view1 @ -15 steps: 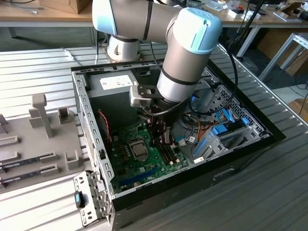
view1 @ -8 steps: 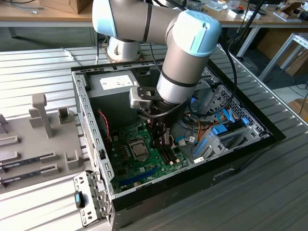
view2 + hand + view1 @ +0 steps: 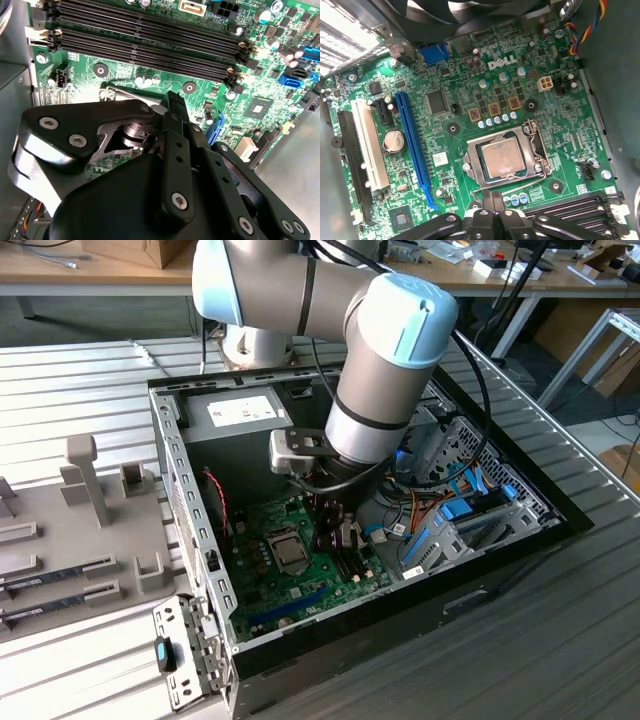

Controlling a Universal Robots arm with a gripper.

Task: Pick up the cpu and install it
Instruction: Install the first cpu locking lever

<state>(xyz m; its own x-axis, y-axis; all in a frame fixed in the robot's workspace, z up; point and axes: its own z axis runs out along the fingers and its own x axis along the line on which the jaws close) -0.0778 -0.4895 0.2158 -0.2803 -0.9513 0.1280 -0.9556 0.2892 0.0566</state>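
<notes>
While the gripper (image 3: 492, 212) hangs low over the green board (image 3: 445, 150), we see its fingers (image 3: 172, 107) closed together, holding nothing; the cpu (image 3: 503, 157) sits in its metal socket frame (image 3: 475, 165) just ahead of the fingertips.

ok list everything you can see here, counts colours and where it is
computer case: one, black, open, on the slatted metal table
motherboard: one, green, on the case floor
cpu: one, silvery-grey, lying in the socket frame at mid board
memory slots: four, black, empty, beside the socket
expansion slots: one blue, one white, one black, side by side
coin battery: one, silver, between the white and blue slots
power supply: one, grey, far corner of the case
fixture tray: one, grey, the exterior view's left
arm: one, silver and pale blue, reaching into the case
hand: one, black, above the board next to the socket
</notes>
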